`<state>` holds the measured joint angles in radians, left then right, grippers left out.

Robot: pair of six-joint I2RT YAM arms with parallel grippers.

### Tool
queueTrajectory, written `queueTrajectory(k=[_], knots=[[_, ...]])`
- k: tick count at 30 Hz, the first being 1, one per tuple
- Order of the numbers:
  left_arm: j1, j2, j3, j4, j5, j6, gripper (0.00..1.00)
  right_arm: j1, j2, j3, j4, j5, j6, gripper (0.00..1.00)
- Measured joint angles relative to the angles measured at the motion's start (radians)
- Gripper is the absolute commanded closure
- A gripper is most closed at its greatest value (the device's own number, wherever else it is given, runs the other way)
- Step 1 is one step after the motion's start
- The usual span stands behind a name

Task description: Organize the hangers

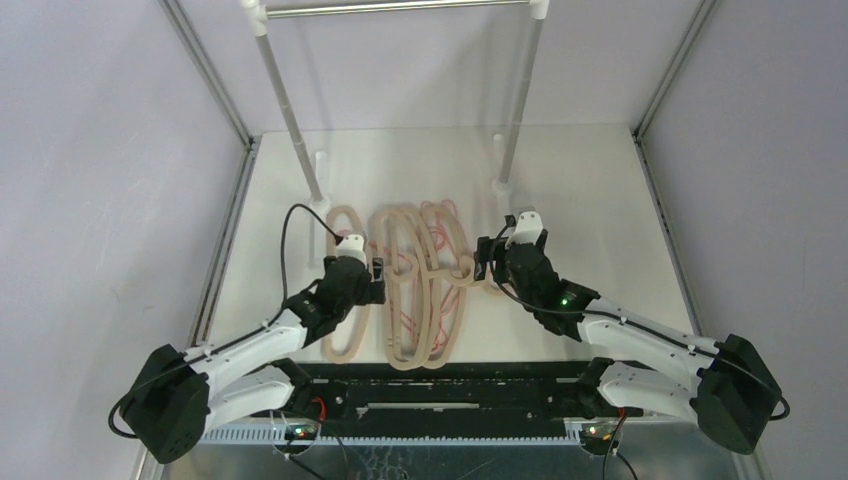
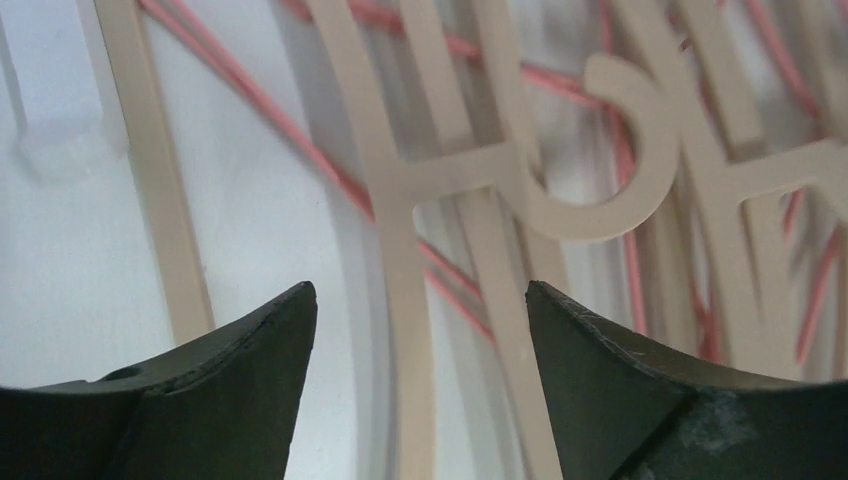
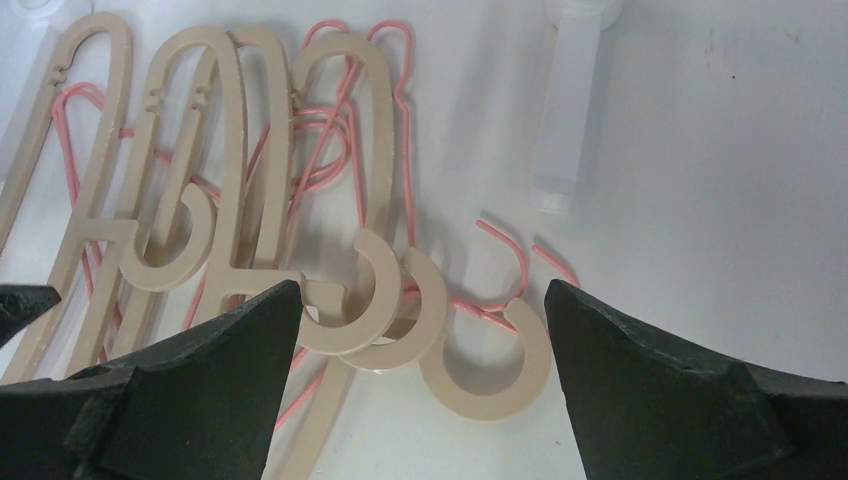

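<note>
Several beige hangers and thin pink-red wire hangers lie in an overlapping pile on the white table, between the two arms. My left gripper is open at the pile's left side. In its wrist view the left gripper hovers over a beige hanger bar and a pink wire, holding nothing. My right gripper is open at the pile's right side. In its wrist view the right gripper stands over the beige hooks, with pink wire behind.
A silver rail with white joints spans the back, on two slanted posts with white feet on the table. One white foot shows just beyond the hooks. Grey walls with metal frames close both sides.
</note>
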<state>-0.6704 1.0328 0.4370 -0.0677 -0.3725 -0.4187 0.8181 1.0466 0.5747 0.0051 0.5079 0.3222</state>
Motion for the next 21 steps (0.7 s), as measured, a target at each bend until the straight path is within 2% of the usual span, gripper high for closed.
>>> queueTrajectory(k=[11, 16, 21], knots=[[-0.007, -0.106, -0.072, -0.055, -0.044, -0.122, 0.31, -0.012, -0.014, -0.041, -0.017, 0.006, 0.029, 0.0], [-0.014, -0.089, -0.087, -0.058, -0.044, -0.156, 0.38, -0.018, -0.032, -0.06, -0.026, 0.007, 0.038, 0.0], [-0.019, -0.061, -0.092, -0.069, -0.044, -0.178, 0.39, -0.021, -0.042, -0.06, -0.025, 0.01, 0.045, 0.0]])
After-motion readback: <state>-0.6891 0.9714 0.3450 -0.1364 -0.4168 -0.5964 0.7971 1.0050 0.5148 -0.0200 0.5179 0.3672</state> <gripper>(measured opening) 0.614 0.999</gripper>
